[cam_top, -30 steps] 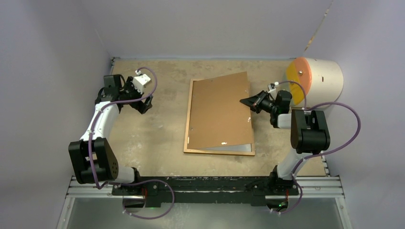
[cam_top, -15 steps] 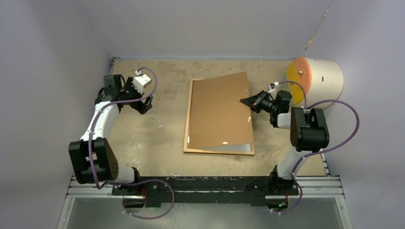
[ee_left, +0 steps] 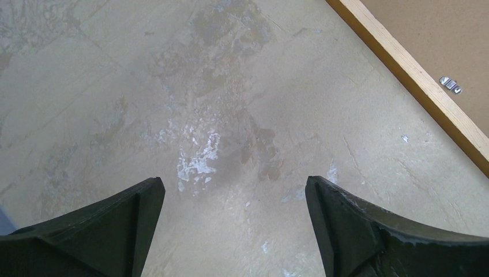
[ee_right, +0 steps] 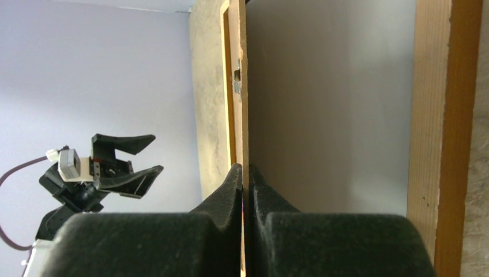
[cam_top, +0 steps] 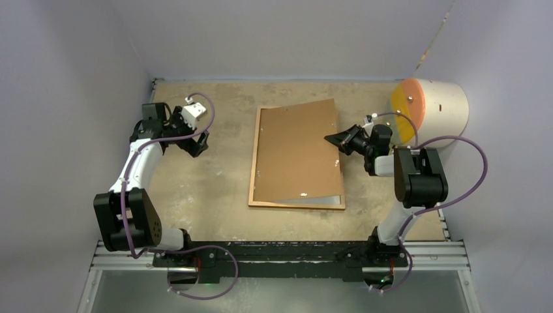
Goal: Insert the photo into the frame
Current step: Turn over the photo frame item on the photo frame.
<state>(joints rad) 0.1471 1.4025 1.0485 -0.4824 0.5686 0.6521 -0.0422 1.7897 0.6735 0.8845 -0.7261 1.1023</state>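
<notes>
The orange-brown wooden frame (cam_top: 255, 156) lies flat in the middle of the table. A brown backing board (cam_top: 297, 153) rests askew over it, with its right edge lifted. My right gripper (cam_top: 332, 139) is shut on that edge; the right wrist view shows the thin board edge (ee_right: 243, 115) pinched between my fingertips (ee_right: 245, 173). Under the board a pale sheet (ee_right: 328, 115) lies inside the frame (ee_right: 444, 133). It looks like the photo's plain back, and a strip (cam_top: 313, 199) of it shows at the near end. My left gripper (cam_top: 199, 145) hangs open over bare table (ee_left: 233, 225), left of the frame rail (ee_left: 415, 75).
A white cylinder with an orange face (cam_top: 430, 107) lies at the back right, close behind my right arm. Lilac walls close in the table on three sides. A metal clip (ee_left: 448, 84) sits on the board near the frame's left rail.
My right gripper has moved a little to the left with the board's edge, and the board and frame have shifted slightly left with it. The left arm has stayed still.
</notes>
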